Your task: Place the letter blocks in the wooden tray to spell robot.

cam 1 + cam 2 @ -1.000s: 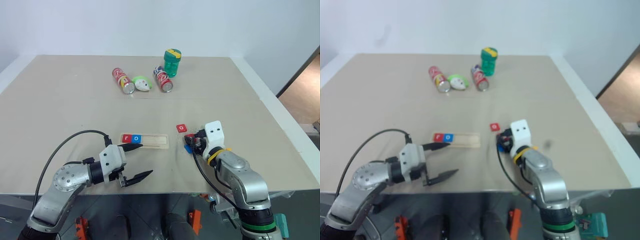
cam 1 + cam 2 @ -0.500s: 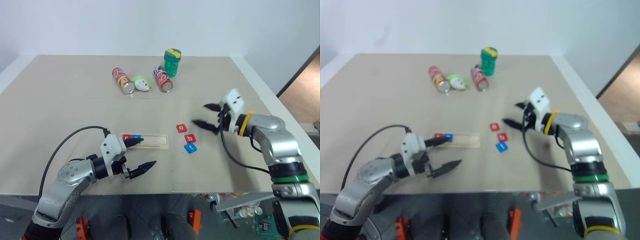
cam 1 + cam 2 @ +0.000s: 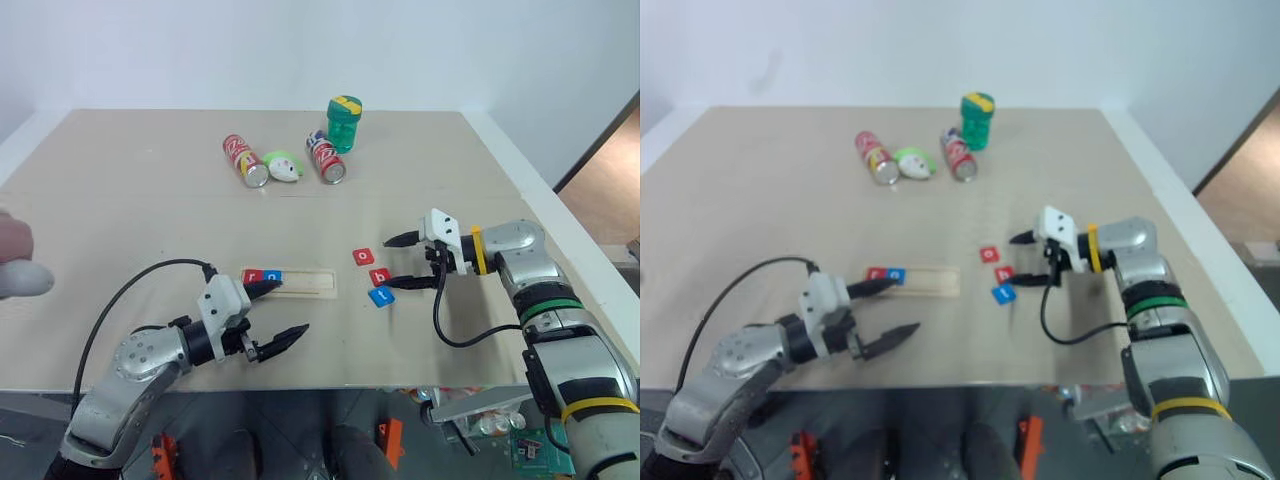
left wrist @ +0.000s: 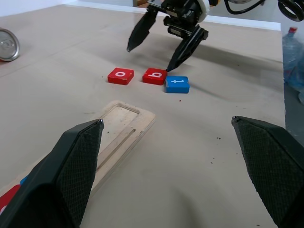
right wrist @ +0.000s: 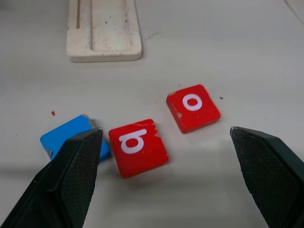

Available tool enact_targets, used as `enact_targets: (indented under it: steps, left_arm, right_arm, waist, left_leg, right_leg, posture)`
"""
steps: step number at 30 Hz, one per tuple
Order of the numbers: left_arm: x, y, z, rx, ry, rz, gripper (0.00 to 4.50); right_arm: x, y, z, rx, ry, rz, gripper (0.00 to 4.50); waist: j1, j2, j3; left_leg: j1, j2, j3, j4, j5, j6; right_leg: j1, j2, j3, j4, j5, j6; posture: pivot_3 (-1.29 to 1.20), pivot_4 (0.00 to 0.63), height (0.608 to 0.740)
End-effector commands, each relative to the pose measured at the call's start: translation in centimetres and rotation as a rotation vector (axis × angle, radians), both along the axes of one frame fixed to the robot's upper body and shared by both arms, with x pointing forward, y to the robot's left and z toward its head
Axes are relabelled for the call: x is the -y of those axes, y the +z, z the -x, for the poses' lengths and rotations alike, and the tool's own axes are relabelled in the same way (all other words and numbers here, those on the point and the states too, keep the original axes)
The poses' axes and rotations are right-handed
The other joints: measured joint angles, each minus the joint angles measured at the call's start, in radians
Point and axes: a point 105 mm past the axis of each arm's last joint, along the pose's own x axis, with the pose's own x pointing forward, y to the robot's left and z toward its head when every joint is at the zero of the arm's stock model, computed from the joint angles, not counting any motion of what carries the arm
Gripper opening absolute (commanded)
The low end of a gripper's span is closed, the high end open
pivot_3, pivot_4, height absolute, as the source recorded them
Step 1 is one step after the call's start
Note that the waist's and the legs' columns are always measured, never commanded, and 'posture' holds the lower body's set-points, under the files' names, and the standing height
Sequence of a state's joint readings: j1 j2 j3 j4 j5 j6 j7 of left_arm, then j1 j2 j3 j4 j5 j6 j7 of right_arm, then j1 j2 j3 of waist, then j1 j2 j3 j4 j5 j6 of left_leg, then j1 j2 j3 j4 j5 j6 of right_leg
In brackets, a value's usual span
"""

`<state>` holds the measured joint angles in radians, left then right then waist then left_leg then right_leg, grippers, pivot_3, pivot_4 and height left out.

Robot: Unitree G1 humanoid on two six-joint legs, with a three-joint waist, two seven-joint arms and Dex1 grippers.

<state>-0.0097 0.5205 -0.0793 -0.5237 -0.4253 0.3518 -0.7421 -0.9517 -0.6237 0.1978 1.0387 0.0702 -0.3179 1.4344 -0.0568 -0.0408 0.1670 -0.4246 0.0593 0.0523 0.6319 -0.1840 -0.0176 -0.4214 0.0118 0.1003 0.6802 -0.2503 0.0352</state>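
Here, b tile (image 5: 138, 147) (red) between right gripper (image 3: 407, 261) fingers

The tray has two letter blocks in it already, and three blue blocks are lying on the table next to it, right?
Not quite. Of the three loose blocks, only the t block is blue; the o block and b block are red, as the left wrist view shows. The wooden tray does hold two.

Two blocks (image 3: 263, 276) in tray (image 3: 305, 283); three blocks (image 3: 373, 276) right.

White "o" on one red tile (image 5: 193, 108), "b" on another (image 5: 137, 147)
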Motion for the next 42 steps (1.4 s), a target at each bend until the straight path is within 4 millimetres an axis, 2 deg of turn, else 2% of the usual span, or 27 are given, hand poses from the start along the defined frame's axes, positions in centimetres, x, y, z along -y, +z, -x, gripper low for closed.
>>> enact_targets:
  steps: [1, 11, 20, 22, 23, 34, 42]
  left_arm:
    - [0.1, 1.4, 0.4, 0.053, 0.01, 0.011, 4.5]
    - [-0.3, 1.4, 0.3, 0.041, 0.03, 0.003, 4.5]
    - [-0.4, 1.4, 0.2, 0.036, 0.045, 0.002, 4.5]
    - [-0.4, 1.3, 0.2, 0.034, 0.048, 0.0, 4.5]
    - [-0.4, 1.3, 0.2, 0.034, 0.049, 0.0, 4.5]
    - [-0.4, 1.2, 0.1, 0.032, 0.051, -0.007, 4.5]
    - [-0.4, 0.9, 0.0, 0.026, 0.042, -0.017, 4.5]
  right_arm:
    - [0.5, 1.1, -0.5, 0.047, -0.007, 0.008, 4.43]
    - [0.5, 0.2, -0.6, 0.068, -0.008, 0.039, 4.43]
    - [-1.2, 0.0, -0.7, 0.076, 0.032, -0.003, 4.43]
    - [-1.1, -0.6, -0.4, 0.049, 0.036, 0.009, 4.43]
    - [-1.0, -0.9, -0.3, 0.034, 0.038, 0.015, 4.19]
    - [-0.4, -2.3, 0.7, -0.046, 0.047, 0.009, 4.19]
    - [-0.9, -3.1, 1.9, -0.119, 0.1, -0.018, 4.19]
  waist:
    - [0.0, 0.0, 0.0]
    - [0.0, 0.0, 0.0]
    - [0.0, 0.0, 0.0]
    - [0.0, 0.0, 0.0]
    - [0.0, 0.0, 0.0]
    - [0.0, 0.0, 0.0]
    - [0.0, 0.0, 0.0]
  left_leg:
    - [0.0, 0.0, 0.0, 0.0, 0.0, 0.0]
    - [0.001, 0.0, 0.0, 0.001, 0.0, 0.0]
    - [0.001, 0.0, 0.0, 0.001, 0.0, 0.0]
    - [0.001, 0.0, 0.0, 0.001, 0.0, 0.0]
    - [0.001, 0.0, 0.0, 0.001, 0.0, 0.0]
    - [0.002, 0.0, -0.001, 0.001, 0.0, 0.0]
    - [0.002, 0.0, -0.001, 0.001, 0.0, 0.0]
  right_leg:
    - [0.0, 0.0, 0.0, 0.0, 0.0, 0.0]
    - [0.001, 0.0, 0.0, 0.0, 0.0, 0.0]
    - [0.001, 0.0, 0.0, 0.001, 0.0, 0.0]
    - [0.001, 0.0, 0.0, 0.001, 0.0, 0.0]
    - [0.001, 0.0, 0.0, 0.001, 0.001, 0.0]
    - [0.002, 0.0, -0.001, 0.001, 0.001, 0.0]
    - [0.003, 0.0, -0.001, 0.001, 0.0, 0.0]
  posture:
    - [0.0, 0.15, 0.739]
    - [0.0, 0.15, 0.739]
    - [0.0, 0.15, 0.739]
    - [0.0, 0.15, 0.739]
    - [0.0, 0.15, 0.739]
    - [0.0, 0.15, 0.739]
    - [0.0, 0.15, 0.739]
